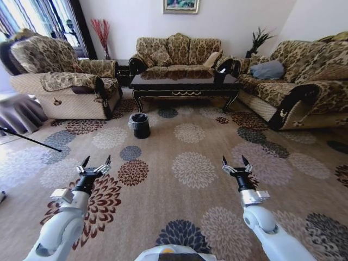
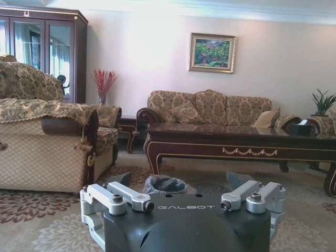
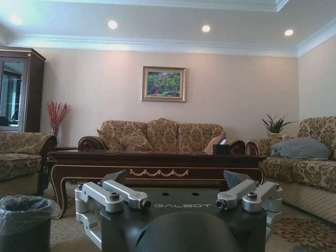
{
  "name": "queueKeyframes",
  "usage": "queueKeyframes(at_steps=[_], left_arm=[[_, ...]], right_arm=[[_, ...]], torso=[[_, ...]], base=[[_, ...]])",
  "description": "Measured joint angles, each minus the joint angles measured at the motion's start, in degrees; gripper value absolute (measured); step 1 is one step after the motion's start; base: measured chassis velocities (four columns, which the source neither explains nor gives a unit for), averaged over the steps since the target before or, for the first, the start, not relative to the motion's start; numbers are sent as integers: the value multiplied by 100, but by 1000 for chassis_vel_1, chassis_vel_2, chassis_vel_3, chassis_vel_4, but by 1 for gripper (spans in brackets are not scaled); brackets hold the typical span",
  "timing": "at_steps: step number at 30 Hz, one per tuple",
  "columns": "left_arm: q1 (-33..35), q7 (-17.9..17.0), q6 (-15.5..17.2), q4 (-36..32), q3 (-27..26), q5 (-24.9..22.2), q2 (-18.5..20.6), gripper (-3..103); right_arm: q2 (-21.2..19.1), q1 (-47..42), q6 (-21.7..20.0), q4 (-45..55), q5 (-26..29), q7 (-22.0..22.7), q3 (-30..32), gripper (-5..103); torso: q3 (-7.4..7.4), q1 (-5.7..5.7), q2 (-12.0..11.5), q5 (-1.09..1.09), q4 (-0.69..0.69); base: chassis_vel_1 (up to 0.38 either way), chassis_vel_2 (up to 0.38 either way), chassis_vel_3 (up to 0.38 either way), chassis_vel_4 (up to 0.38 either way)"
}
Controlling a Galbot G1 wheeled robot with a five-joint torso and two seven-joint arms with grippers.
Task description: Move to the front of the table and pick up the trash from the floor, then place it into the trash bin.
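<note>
From the head camera, the table [image 1: 185, 84] stands at twelve o'clock across the room, its gold-scrolled apron facing the robot, with a patterned sofa [image 1: 179, 53] behind it, an armchair [image 1: 65, 81] at ten o'clock and a second sofa [image 1: 304, 76] at two o'clock. The trash bin [image 1: 140, 125] sits on the floor [image 1: 190, 168] at about eleven o'clock, just in front of the table's left end and near the armchair's corner, its grey liner bunched over the rim. No litter can be made out on the carpet from here. The left gripper [image 1: 94, 161] hovers low at about eight o'clock with its jaws spread apart and nothing between them. The right gripper [image 1: 235, 160] hovers at about four o'clock, its jaws likewise apart and empty.
</note>
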Motion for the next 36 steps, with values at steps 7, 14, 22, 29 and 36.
queueKeyframes(at_steps=[7,14,22,29,36], left_arm=[[-50,-18,-11,47,9,-41,7,100],[-95,-53,-22,106,30,-47,5,100],[-107,-51,-28,111,45,-47,5,100],[-97,-41,-32,101,48,-46,-2,100],[-78,-32,-37,89,49,-31,-13,100]], right_arm=[[0,32,-3,-33,0,1,-25,100],[2,51,-7,-60,0,2,-49,100],[3,56,-13,-63,-2,4,-53,100],[2,51,-14,-73,-3,-58,-30,100],[10,32,14,-84,-3,-93,-28,100]], torso=[[55,25,82,0,2],[149,77,228,0,0],[277,149,429,0,1],[373,199,575,0,1],[468,241,714,0,1]], base=[[0,0,0,0],[0,0,0,0],[0,0,0,0],[0,0,0,0],[0,0,0,0]])
